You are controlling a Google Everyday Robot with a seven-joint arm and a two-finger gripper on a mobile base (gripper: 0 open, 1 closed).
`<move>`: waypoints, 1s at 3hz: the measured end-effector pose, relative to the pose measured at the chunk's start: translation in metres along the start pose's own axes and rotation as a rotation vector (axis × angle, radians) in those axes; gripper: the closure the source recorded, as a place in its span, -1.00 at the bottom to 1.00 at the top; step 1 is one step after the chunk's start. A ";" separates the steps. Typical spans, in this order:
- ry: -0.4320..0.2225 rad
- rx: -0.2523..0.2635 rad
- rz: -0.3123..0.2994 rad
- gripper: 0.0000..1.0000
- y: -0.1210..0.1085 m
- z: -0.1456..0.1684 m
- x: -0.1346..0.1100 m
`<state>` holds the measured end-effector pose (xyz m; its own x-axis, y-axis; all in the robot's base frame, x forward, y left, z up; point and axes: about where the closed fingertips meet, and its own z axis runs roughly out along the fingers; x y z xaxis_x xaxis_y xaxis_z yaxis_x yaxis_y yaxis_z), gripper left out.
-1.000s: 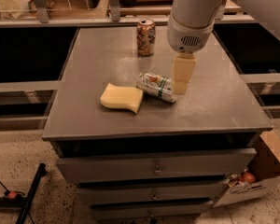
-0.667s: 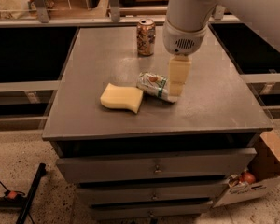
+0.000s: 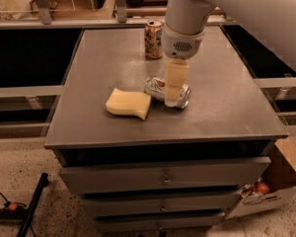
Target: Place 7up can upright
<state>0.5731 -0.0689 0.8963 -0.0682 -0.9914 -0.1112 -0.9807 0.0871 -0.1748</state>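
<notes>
Shows the claw (image 3: 172, 98) at mid-desk, hanging straight down from the white arm (image 3: 183, 28) and overlapping the middle of the 7up can (image 3: 155, 86). Compared with a second ago, has shifted leftward and lower: then poised over the can's right end, now set across its body. Open, not clenched on the can; cannot tell whether in contact at all from this angle.

Places the 7up can on its side on the grey desk (image 3: 227, 112), long axis running from upper left to lower right, silvery ends showing on either side of the claw. Judged as the approach-to-grasp step: can not yet upright, so the main work of the task is outstanding. Suggests next a grip across the body, a lift, and a turn to stand it on its base.

Labels: a small red-orange mark and greenish patches discernible on the 7up can; no lettering legible. Behind it, well apart, an orange-brown patterned can (image 3: 153, 38) standing upright, print likewise unreadable. Just beside the 7up can to the left, a plain yellow sponge (image 3: 128, 102), unmarked. On the floor at lower right, a cardboard box (image 3: 286, 177), no readable print.
</notes>
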 end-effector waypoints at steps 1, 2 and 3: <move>-0.006 -0.018 -0.001 -0.61 0.000 0.014 -0.013; -0.011 -0.033 -0.007 -0.54 0.005 0.041 -0.026; -0.014 -0.033 -0.005 -0.52 0.005 0.049 -0.026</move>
<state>0.5792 -0.0381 0.8505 -0.0613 -0.9904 -0.1238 -0.9866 0.0789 -0.1427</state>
